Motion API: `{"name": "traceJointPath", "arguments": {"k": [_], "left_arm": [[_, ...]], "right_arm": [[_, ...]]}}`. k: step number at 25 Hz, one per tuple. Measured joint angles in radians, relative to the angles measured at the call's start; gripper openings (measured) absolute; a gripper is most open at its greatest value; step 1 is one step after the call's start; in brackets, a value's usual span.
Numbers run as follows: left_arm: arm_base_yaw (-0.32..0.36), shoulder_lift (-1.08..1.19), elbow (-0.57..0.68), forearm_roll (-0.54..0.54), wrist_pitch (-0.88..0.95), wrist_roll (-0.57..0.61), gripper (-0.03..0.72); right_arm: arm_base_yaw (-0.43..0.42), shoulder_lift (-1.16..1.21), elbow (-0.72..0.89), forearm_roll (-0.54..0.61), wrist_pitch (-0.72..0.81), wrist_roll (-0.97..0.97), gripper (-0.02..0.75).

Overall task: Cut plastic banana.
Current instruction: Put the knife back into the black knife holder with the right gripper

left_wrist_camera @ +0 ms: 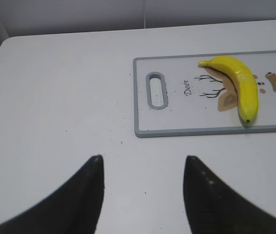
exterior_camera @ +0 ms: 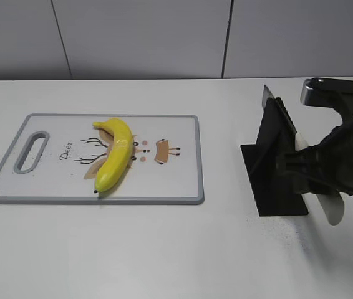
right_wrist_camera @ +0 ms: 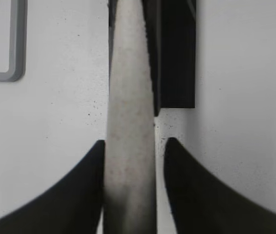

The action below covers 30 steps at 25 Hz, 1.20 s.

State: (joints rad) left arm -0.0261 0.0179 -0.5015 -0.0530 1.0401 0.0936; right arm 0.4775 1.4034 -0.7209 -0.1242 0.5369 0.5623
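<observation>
A yellow plastic banana (exterior_camera: 117, 152) lies on the white cutting board (exterior_camera: 164, 199) at the left; both also show in the left wrist view, banana (left_wrist_camera: 243, 80) and board (left_wrist_camera: 143, 97). A knife (exterior_camera: 332, 212) with a cream handle rests in a black holder (exterior_camera: 273, 180) at the right. My right gripper (exterior_camera: 317, 180) straddles the handle (right_wrist_camera: 130, 122). In the right wrist view its fingers (right_wrist_camera: 133, 144) have the left one against the handle and a thin gap at the right one. My left gripper (left_wrist_camera: 143, 161) is open and empty over bare table, near the board's handle end.
The board has a grey rim and a slot handle (left_wrist_camera: 156, 90) at its left end. The black holder (right_wrist_camera: 177, 58) stands on the white table right of the board's corner (right_wrist_camera: 16, 48). A grey wall runs behind the table.
</observation>
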Motion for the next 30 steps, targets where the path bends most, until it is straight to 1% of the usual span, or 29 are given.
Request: {"name": "traceJointPath", "arguments": {"k": [3, 5, 7, 9, 13, 18, 19, 23, 27, 30], "left_arm": [[0.0, 0.0, 0.0, 0.0, 0.0, 0.0, 0.497], [0.0, 0.0, 0.0, 0.0, 0.0, 0.0, 0.493], [0.0, 0.0, 0.0, 0.0, 0.0, 0.0, 0.493], [0.0, 0.0, 0.0, 0.0, 0.0, 0.0, 0.493], [0.001, 0.0, 0.0, 0.0, 0.0, 0.0, 0.493], [0.001, 0.0, 0.0, 0.0, 0.0, 0.0, 0.488], [0.001, 0.0, 0.0, 0.0, 0.0, 0.0, 0.483], [0.001, 0.0, 0.0, 0.0, 0.0, 0.0, 0.463], [0.001, 0.0, 0.0, 0.0, 0.0, 0.0, 0.449], [0.001, 0.0, 0.0, 0.0, 0.0, 0.0, 0.44]], "right_arm": [[0.0, -0.006, 0.0, 0.0, 0.001, -0.008, 0.479], [0.0, -0.024, -0.002, 0.0, 0.003, -0.019, 0.601], [0.0, -0.052, -0.01, 0.0, 0.011, -0.031, 0.647], [0.0, -0.09, -0.021, 0.0, 0.029, -0.057, 0.666], [0.0, -0.205, -0.033, 0.022, 0.113, -0.141, 0.664], [0.0, -0.355, -0.025, 0.124, 0.255, -0.362, 0.636], [0.0, -0.387, -0.015, 0.124, 0.274, -0.392, 0.631], [0.0, -0.532, 0.073, 0.136, 0.3, -0.48, 0.617], [0.0, -0.712, 0.197, 0.135, 0.306, -0.5, 0.6], [0.0, -0.849, 0.258, 0.124, 0.314, -0.504, 0.597]]}}
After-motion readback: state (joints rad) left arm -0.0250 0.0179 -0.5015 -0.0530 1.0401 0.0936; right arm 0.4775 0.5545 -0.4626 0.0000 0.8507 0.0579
